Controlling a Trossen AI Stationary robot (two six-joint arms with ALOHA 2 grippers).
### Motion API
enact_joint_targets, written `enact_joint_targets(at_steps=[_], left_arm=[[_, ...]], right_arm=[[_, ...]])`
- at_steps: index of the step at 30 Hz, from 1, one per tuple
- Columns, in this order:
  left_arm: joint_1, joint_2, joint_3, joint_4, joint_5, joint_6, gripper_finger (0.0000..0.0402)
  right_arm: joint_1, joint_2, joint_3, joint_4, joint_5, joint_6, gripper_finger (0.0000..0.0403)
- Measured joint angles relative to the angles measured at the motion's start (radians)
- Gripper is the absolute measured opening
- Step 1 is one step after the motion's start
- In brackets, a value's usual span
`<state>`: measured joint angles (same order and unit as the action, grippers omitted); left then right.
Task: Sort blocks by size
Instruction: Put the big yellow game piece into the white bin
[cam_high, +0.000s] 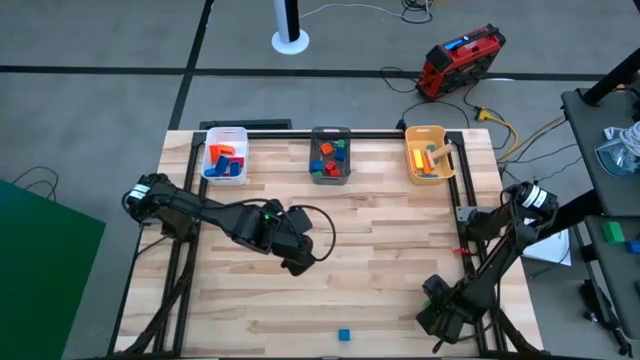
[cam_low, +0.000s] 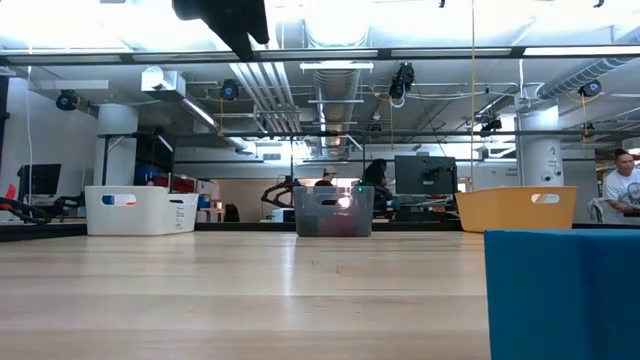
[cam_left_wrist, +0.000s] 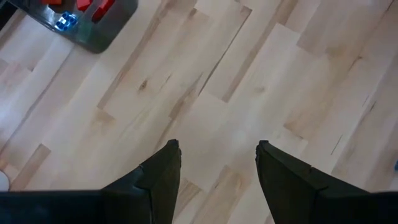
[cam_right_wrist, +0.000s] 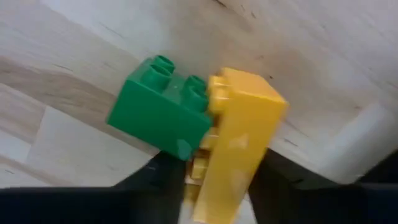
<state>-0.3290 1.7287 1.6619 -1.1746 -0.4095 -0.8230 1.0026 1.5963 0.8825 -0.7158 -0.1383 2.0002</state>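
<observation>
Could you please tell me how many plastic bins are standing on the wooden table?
3, in a row along the far edge: a white plastic bin on the left, a grey plastic bin in the middle, an orange plastic bin on the right. None seems hidden.

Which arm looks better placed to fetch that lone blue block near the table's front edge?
Probably the left: its gripper is open and empty over bare wood, while the right gripper already holds a green and yellow block. The blue block lies between them.

wooden table (cam_high: 380, 260), three bins (cam_high: 330, 155), blue block (cam_high: 343, 334)

bins: white (cam_high: 226, 157), grey (cam_high: 330, 155), orange (cam_high: 427, 152)
held bricks: green (cam_right_wrist: 163, 112), yellow (cam_right_wrist: 239, 137)
lone block (cam_high: 343, 334): blue
table (cam_high: 380, 250): pale wood
</observation>
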Motion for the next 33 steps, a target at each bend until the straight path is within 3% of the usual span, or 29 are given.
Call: enact_joint_targets(at_steps=[4, 12, 15, 19, 23, 27, 33], left_arm=[[0.0, 0.0, 0.0, 0.037, 0.001, 0.011, 0.0184], [-0.002, 0.001, 0.0, 0.229, 0.127, 0.167, 0.0184], [-0.001, 0.002, 0.0, 0.262, 0.129, 0.187, 0.0184], [0.003, 0.002, 0.0, 0.318, 0.122, 0.218, 0.0184], [0.004, 0.002, 0.0, 0.396, 0.137, 0.264, 0.0184], [0.004, 0.002, 0.0, 0.474, 0.175, 0.294, 0.0184], [0.004, 0.002, 0.0, 0.617, 0.265, 0.323, 0.0184]], right_arm=[[0.001, -0.013, -0.001, -0.012, 0.0, 0.006, 0.0082], [0.001, -0.127, 0.055, -0.223, 0.018, 0.013, 0.0083], [0.0, -0.202, 0.09, -0.277, 0.117, -0.017, 0.0083], [-0.018, -0.312, 0.114, -0.26, 0.323, -0.125, 0.0083], [-0.083, -0.409, 0.116, -0.237, 0.423, -0.248, 0.0083], [-0.169, -0.463, 0.116, -0.196, 0.455, -0.398, 0.0083], [-0.314, -0.461, 0.116, 0.066, 0.396, -0.762, 0.0083]])
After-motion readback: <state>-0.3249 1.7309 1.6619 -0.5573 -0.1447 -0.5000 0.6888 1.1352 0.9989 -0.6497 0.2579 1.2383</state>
